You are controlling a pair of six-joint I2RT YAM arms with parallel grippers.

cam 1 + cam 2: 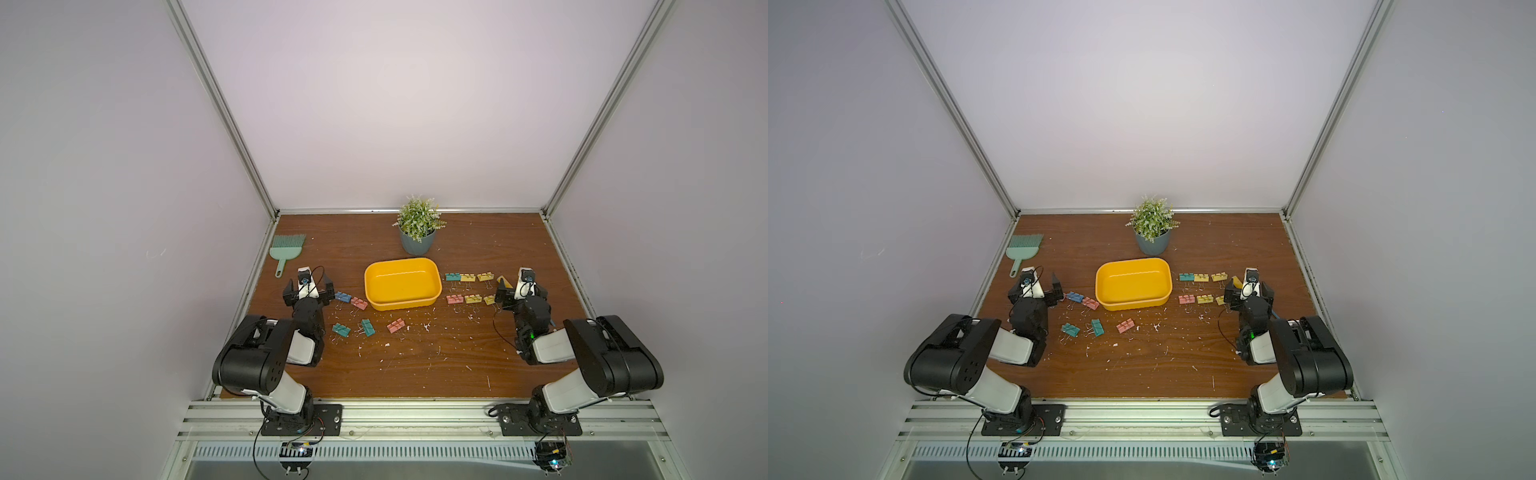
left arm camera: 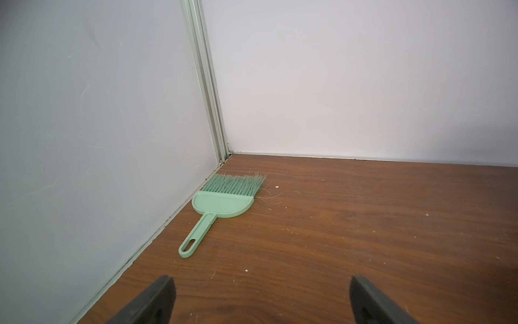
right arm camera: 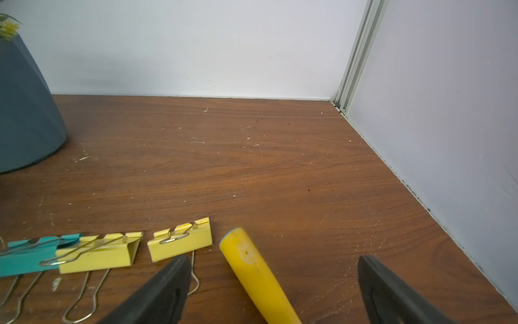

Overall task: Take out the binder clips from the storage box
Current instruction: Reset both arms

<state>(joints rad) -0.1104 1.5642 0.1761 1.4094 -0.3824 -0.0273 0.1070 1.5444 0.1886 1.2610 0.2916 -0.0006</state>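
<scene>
Lying outside the storage box, the binder clips are spread over the brown worktop on both sides of it in both top views. Five sit loosely at the box's left. A blue and a pink one lie side by side just beside its wall, with two teal and another pink nearer the robot. Six stand in two tidy rows of three at its right: teal, yellow, yellow behind and pink, yellow, yellow in front. The yellow box rests upright at mid-worktop.

The left claw hangs spread wide beside the blue clip, gripping nothing. The right claw is also spread wide, low over the worktop. A yellow rod lies between its fingers, apart from both where it shows.

A grey-blue plant pot stands behind the box. A mint hand brush lies by the left wall.
</scene>
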